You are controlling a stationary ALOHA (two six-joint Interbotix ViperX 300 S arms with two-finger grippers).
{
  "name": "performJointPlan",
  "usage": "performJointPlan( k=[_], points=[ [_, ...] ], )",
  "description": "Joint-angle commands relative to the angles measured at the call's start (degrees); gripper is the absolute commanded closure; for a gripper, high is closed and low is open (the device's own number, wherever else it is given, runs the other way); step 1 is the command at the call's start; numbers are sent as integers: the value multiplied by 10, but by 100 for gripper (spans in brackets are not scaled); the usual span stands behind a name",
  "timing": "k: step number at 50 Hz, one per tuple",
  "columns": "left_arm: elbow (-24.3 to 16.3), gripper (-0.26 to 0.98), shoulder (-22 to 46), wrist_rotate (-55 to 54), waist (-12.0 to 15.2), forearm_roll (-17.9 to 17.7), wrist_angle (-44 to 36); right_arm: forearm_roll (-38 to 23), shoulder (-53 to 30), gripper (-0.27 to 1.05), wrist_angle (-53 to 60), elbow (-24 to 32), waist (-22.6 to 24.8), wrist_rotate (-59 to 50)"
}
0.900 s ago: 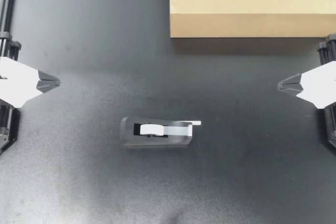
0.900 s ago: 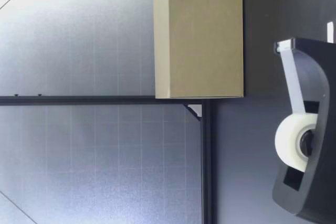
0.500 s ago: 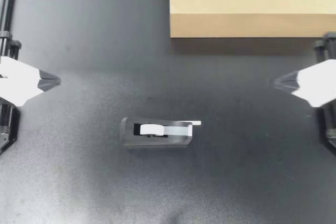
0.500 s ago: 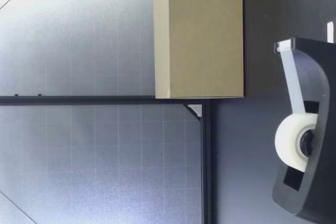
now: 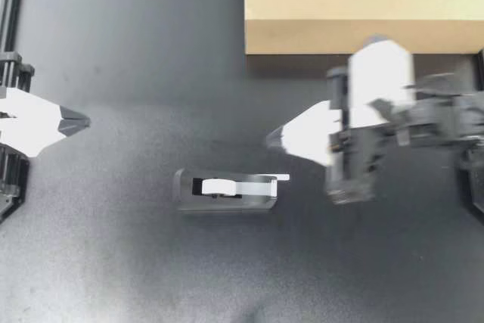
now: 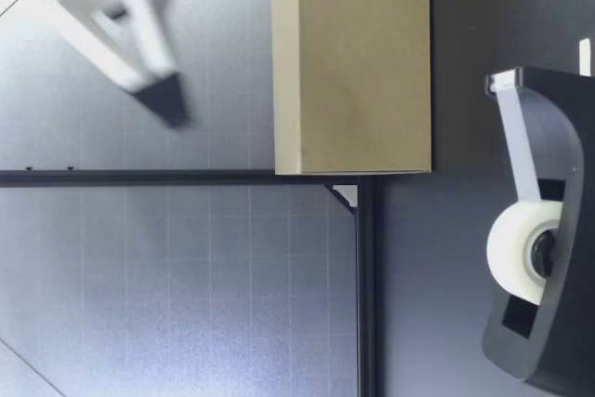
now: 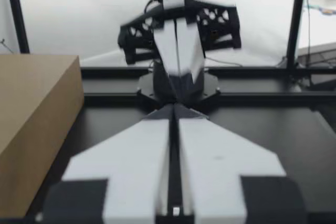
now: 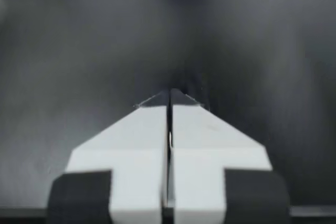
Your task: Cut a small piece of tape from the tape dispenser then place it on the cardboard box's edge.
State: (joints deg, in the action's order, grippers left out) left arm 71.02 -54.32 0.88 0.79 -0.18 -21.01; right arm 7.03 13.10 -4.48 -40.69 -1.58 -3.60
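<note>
Left gripper (image 5: 85,120) sits at the table's (image 5: 113,262) left edge, fingers together, nothing held. The left wrist view also shows them pressed together (image 7: 173,113), pointing across the table at the other arm.

Dispenser (image 5: 224,191) lies near the table's middle, a little toward the near edge, long side along the table's width. The white roll (image 5: 215,185) is inside it. The tape end (image 5: 281,178) lies on the cutter at its right end, uncut.

Right gripper (image 5: 269,140) reaches in from the right edge, blurred. Its tip is near the tape end, on the far-edge side of it and apart from it. The right wrist view shows its fingers closed against each other (image 8: 169,97), empty, with only dark table ahead.

Box (image 5: 363,5) is at the far right corner, well apart from the dispenser, with no tape on its edge.

The low view shows a blurred gripper (image 6: 172,111) high above the table, beside the box (image 6: 353,62), with the dispenser (image 6: 548,118) close to the camera.
</note>
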Motion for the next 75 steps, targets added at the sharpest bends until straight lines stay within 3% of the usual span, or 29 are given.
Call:
performJointPlan(
  k=[1,13,20,25,34,42,48,60,68,75],
  points=[
    [-3,82,4,0,2,0,-5,3,-33,92,-83,53,-4,-1],
    [5,82,4,0,2,-1,-5,5,-131,92,-261,149,-4,11],
    [10,82,4,1,2,-1,-5,24,-171,92,-348,201,-9,76],
    [13,82,4,1,2,0,-5,102,-192,92,-393,228,-36,155],
    [19,82,4,0,2,0,-5,304,-230,92,-477,253,-117,338],
    [21,82,6,0,2,0,-5,396,-276,92,-560,279,-180,412],
    [20,82,7,0,2,0,-5,404,-316,92,-618,302,-210,410],
    [21,82,8,-6,2,0,-9,397,-353,89,-650,336,-212,406],
    [25,82,10,-7,2,-1,-19,396,-356,74,-650,343,-212,397],
    [28,82,13,-7,2,0,-29,395,-363,51,-650,344,-212,382]
  ],
)
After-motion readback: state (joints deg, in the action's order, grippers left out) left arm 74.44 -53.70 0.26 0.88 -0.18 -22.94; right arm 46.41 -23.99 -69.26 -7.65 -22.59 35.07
